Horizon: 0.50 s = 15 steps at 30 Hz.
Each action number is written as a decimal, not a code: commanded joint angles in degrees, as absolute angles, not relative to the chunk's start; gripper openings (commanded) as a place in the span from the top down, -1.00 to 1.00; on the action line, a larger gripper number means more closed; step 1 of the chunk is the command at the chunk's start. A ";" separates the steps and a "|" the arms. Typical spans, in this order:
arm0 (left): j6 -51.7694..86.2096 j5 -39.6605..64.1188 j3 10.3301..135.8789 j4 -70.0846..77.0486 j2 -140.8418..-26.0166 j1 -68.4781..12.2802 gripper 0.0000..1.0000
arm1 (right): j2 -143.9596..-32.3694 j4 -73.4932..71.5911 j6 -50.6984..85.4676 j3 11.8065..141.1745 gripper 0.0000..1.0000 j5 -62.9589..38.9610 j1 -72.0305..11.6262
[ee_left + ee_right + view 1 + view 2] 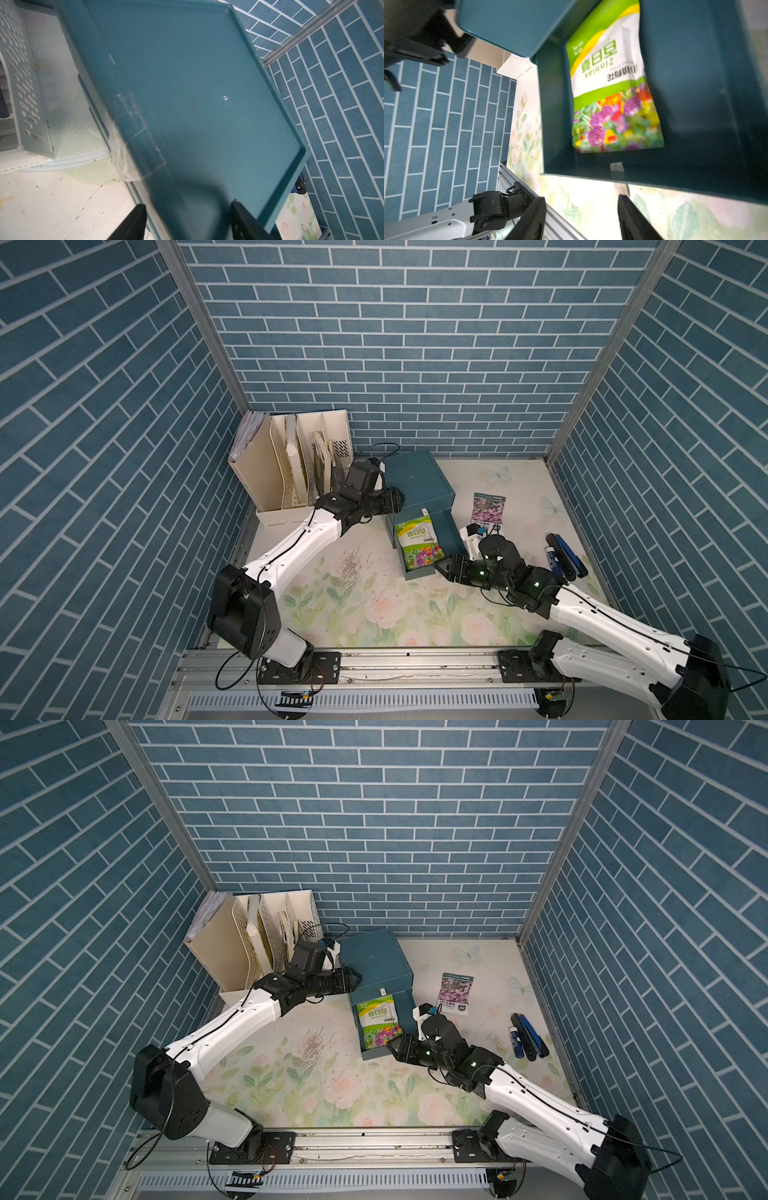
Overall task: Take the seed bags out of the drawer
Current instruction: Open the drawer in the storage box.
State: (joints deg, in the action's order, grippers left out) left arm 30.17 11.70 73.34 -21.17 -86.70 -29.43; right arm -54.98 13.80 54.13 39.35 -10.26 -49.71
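The teal cabinet [415,481] [374,961] has its drawer [419,574] [374,1054] pulled out toward me. A green-white seed bag [417,541] [379,1025] [614,93] with mixed blooms lies flat inside it. A purple-pink seed bag [488,508] [455,988] rests on the table to the cabinet's right. My right gripper [442,566] [581,199] hovers open and empty just off the drawer's front right corner. My left gripper [397,499] [188,207] stands open astride the left edge of the cabinet top [207,83].
Dark blue pens [563,558] [525,1038] lie near the table's right edge. A cream file organizer [291,472] [249,944] stands at the back left, close behind my left arm. Blue brick walls enclose three sides.
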 commanded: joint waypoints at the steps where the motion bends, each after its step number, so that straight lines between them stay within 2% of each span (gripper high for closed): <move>1: 28.79 11.25 72.51 -27.01 -87.90 -29.53 -0.35 | -56.57 19.78 47.85 44.17 -0.23 -9.50 -48.82; 9: 28.92 11.28 72.33 -27.07 -87.62 -29.44 -0.35 | -68.33 26.65 35.20 56.35 -0.48 -14.42 -41.48; 15: 29.03 11.36 72.33 -26.98 -87.76 -29.49 -0.35 | -77.08 28.91 29.18 61.75 -0.70 -15.20 -39.47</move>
